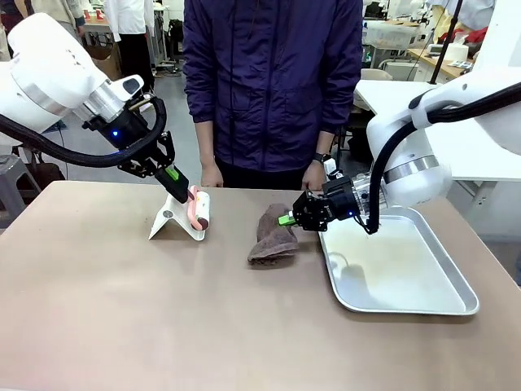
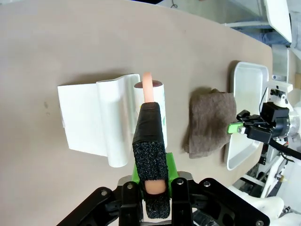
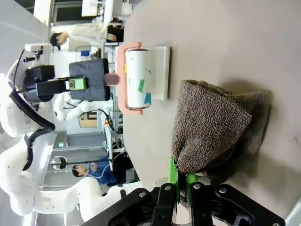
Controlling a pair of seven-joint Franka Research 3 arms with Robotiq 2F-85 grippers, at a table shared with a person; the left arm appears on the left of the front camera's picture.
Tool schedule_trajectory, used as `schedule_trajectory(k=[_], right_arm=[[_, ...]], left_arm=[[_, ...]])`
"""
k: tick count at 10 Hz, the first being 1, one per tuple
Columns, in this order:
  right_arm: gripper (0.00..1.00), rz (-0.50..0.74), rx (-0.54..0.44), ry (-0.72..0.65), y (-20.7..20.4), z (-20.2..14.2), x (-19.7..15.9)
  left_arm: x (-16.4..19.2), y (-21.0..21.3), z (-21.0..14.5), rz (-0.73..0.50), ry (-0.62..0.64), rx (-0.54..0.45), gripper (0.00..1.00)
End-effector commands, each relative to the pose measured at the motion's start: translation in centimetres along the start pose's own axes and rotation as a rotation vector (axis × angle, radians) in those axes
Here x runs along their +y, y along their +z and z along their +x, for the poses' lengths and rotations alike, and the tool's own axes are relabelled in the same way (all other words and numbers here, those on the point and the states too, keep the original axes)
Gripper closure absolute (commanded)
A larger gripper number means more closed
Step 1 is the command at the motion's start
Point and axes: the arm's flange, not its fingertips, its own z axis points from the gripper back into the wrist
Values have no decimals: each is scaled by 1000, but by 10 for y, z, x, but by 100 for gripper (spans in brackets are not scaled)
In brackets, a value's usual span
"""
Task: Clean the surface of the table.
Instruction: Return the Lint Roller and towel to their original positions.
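On the brown table (image 1: 122, 309) a white lint roller (image 1: 200, 210) with a pink handle rests against its white stand (image 1: 172, 221). My left gripper (image 1: 184, 192) is shut on the roller's handle. The left wrist view has that gripper (image 2: 151, 120) clamping the pink handle, with the roller (image 2: 158, 101) and stand (image 2: 91, 117) just beyond. A folded brown towel (image 1: 272, 236) lies mid-table. My right gripper (image 1: 290, 218) is shut on its right side. In the right wrist view the green fingertips (image 3: 172, 170) pinch the towel (image 3: 211, 127), and the roller (image 3: 138, 80) lies farther off.
A shiny metal tray (image 1: 444, 269) sits at the right, close behind my right gripper, and reappears in the left wrist view (image 2: 244, 89). A person in a dark jacket (image 1: 273, 81) stands at the far edge, hands hanging near the table.
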Motion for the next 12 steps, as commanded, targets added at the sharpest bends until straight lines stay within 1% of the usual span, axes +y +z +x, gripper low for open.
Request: schedule_trajectory(k=[1,5,7,12], right_arm=[[93,9,4,-23,-4,5,4],[93,33,1,-35,-4,3,-1],[93,41,18,-37,-4,4,-1],[93,36,37,-37,-6,4,0]], left_arm=[[-5,0,5,43,16,-6,78],[-4,-7,4,52,-18,9,78],[-2,-11,2,52,-44,18,78],[-1,-17,5,77,-22,17,78]])
